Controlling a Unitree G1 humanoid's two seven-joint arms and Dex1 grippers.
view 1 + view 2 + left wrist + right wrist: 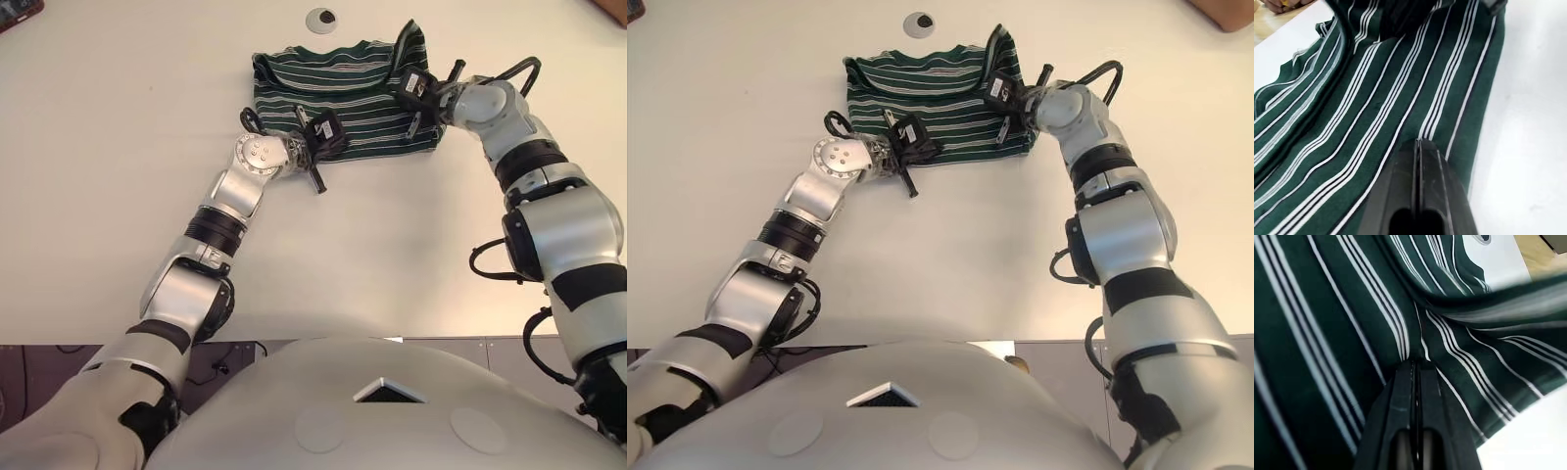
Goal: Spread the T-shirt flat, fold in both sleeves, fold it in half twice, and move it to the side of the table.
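The dark green T-shirt (343, 88) with white stripes lies folded into a compact rectangle at the far middle of the white table (118, 215). One flap stands up at its far right corner (411, 37). My left gripper (333, 135) is at the shirt's near left edge. Its fingers (1418, 161) are shut and lie on the cloth close to the hem. My right gripper (407, 88) is over the shirt's right part. It is shut too, its fingertips (1413, 377) set against a crease in the fabric under the raised flap.
A small white disc with a dark centre (321, 20) sits on the table just beyond the shirt. Brown objects show at the far left corner (15, 12) and far right corner (612, 8). Bare tabletop stretches left, right and in front of the shirt.
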